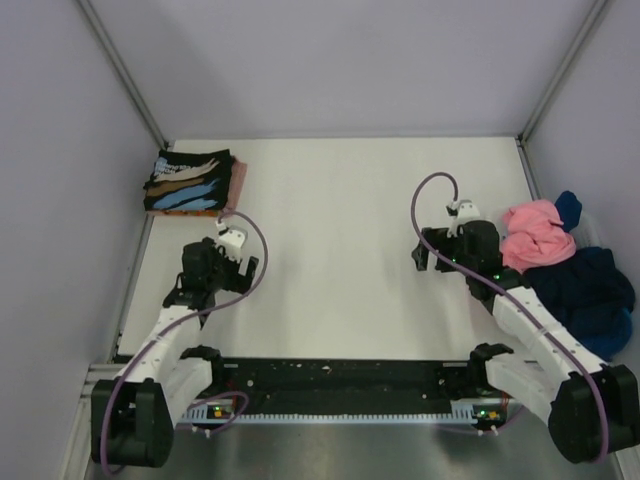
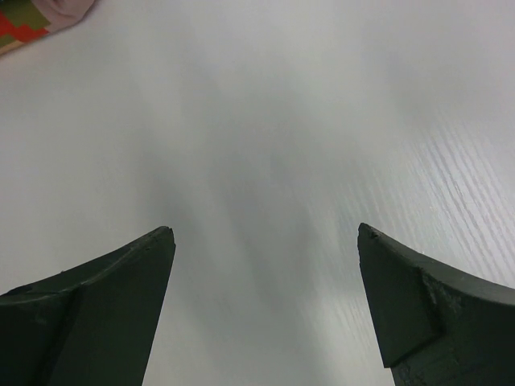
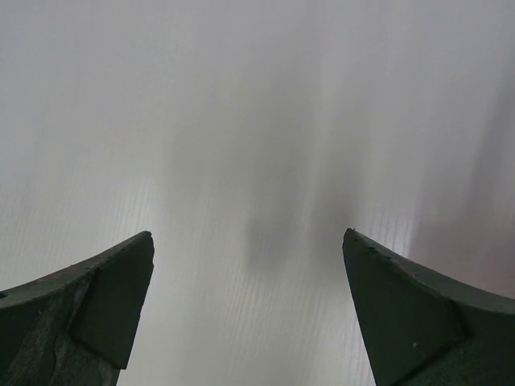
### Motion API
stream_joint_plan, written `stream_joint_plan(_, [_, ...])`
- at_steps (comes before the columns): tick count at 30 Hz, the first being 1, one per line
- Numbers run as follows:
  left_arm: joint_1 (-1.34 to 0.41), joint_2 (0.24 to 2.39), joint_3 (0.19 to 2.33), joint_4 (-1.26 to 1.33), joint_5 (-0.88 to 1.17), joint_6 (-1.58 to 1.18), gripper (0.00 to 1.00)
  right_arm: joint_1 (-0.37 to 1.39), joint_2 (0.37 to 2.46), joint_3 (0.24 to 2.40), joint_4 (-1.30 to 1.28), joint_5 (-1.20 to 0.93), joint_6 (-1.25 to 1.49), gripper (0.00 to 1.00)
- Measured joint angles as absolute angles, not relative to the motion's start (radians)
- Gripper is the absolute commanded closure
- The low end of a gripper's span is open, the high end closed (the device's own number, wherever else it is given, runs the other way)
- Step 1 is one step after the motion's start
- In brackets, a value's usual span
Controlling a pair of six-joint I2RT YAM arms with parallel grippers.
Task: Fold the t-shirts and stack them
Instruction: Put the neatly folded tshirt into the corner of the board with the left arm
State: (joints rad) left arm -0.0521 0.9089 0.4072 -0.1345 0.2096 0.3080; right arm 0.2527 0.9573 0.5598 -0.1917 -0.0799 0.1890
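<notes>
A folded black t-shirt with blue, tan and white streaks (image 1: pixel 188 182) lies on top of a folded pink one (image 1: pixel 240 180) at the table's far left corner. A corner of pink cloth with a red and green print (image 2: pixel 32 20) shows in the left wrist view. A loose pile lies at the right edge: a pink t-shirt (image 1: pixel 535 235), a navy one (image 1: pixel 585 285) and a blue one (image 1: pixel 568 208). My left gripper (image 1: pixel 235 258) (image 2: pixel 265 233) is open and empty over bare table, just in front of the stack. My right gripper (image 1: pixel 440 250) (image 3: pixel 249 237) is open and empty, left of the pile.
The white table (image 1: pixel 340 250) is walled by grey panels at the back and both sides. A black rail (image 1: pixel 340 378) with the arm bases runs along the near edge. Purple cables loop above each wrist.
</notes>
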Motion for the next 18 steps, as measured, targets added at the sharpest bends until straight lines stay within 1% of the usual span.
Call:
stream_joint_plan(9, [-0.052, 0.892, 0.254, 0.165, 0.176, 0.2, 0.01, 0.253, 0.85, 0.413, -0.058, -0.075, 0.192, 0.01])
stream_joint_plan(13, [-0.052, 0.892, 0.244, 0.211, 0.174, 0.181, 0.01, 0.253, 0.818, 0.371, -0.023, -0.069, 0.186, 0.01])
stream_joint_plan(18, [-0.052, 0.892, 0.244, 0.244, 0.162, 0.177, 0.01, 0.253, 0.807, 0.367, 0.014, -0.068, 0.183, 0.01])
